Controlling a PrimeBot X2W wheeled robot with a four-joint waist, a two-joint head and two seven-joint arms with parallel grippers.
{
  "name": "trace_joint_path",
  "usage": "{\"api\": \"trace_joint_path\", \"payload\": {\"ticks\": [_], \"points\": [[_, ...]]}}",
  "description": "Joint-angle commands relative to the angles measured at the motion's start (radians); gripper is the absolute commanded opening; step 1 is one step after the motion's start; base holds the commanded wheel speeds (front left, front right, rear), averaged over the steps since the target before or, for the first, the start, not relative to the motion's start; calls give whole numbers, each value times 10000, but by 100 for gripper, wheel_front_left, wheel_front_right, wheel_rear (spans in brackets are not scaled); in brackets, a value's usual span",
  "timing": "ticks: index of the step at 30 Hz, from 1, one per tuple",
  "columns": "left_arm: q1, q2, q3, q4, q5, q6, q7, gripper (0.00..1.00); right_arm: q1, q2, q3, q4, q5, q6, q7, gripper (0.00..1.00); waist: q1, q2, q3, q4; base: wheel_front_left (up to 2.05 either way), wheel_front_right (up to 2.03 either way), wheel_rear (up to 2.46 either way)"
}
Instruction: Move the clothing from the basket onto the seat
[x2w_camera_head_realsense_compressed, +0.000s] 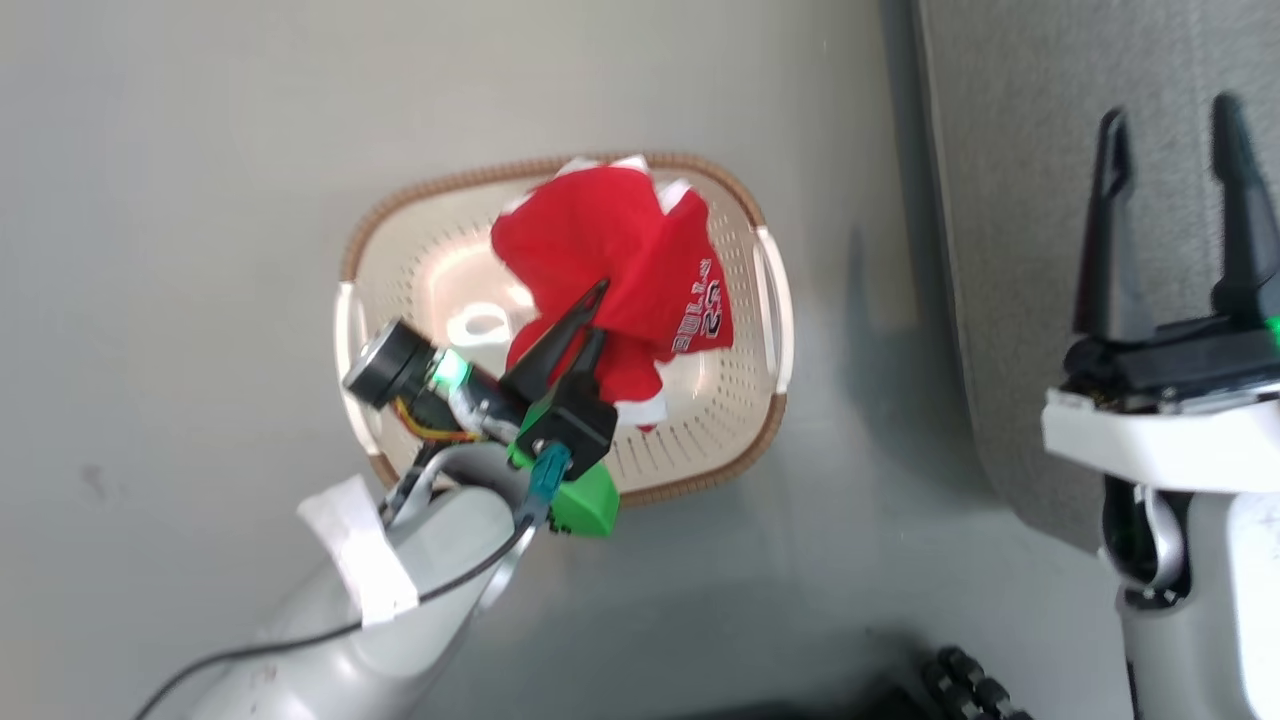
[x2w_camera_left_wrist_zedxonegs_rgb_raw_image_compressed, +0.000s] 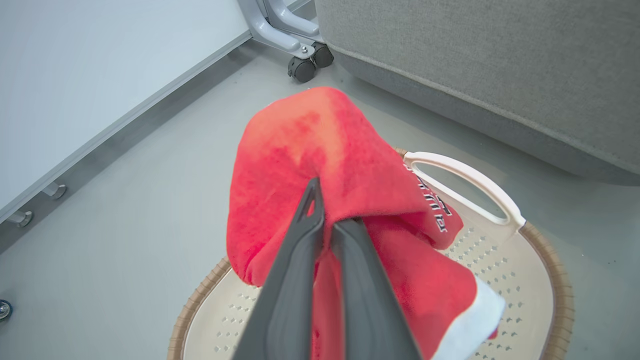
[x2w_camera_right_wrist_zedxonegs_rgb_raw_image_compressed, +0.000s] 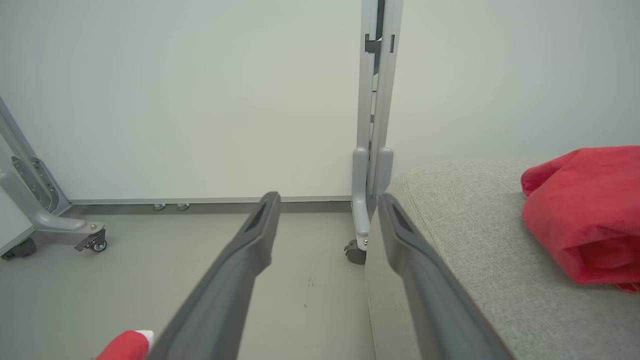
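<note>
Left gripper (x2w_camera_head_realsense_compressed: 600, 310) pinches red garment (x2w_camera_head_realsense_compressed: 600, 230) above basket (x2w_camera_head_realsense_compressed: 440, 186) rim; seat (x2w_camera_head_realsense_compressed: 1010, 220) seemingly near.

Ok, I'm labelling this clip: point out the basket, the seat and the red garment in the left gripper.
basket (x2w_camera_head_realsense_compressed: 700, 420): head view, bare perforated inner wall.
seat (x2w_camera_head_realsense_compressed: 1000, 200): head view, grey fabric top.
red garment (x2w_camera_head_realsense_compressed: 610, 230): head view, middle of the red cloth.

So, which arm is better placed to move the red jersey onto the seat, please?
Left: the left gripper is shut on the red jersey over the basket; the right gripper is open.
</note>
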Motion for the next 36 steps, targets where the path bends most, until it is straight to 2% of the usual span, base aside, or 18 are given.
{"api": "trace_joint_path", "payload": {"ticks": [1,12,24,31,36], "points": [[467,48,180,-194,-47,59,-8,0,304,-80,83,151,-22,-14,-30,100,1,0,-1884,478,0,0,0],[2896,90,1986,-1739,-13,37,-8,0,1819,-139,839,1088,183,-14,-30,100,1,0,-4624,527,0,0,0],[4631,102,3382,-2926,346,-84,-7,0,2930,-103,1756,1625,393,-14,-30,100,1,0,-6582,238,0,0,0],[4777,55,3898,-3544,476,-386,-7,0,3168,-268,2331,1788,553,-14,-30,100,1,0,-6859,208,0,0,0],[4702,-170,3995,-3806,469,-782,-6,0,3015,-394,2895,1932,629,-14,-30,100,1,0,-6856,235,0,0,0]]}}
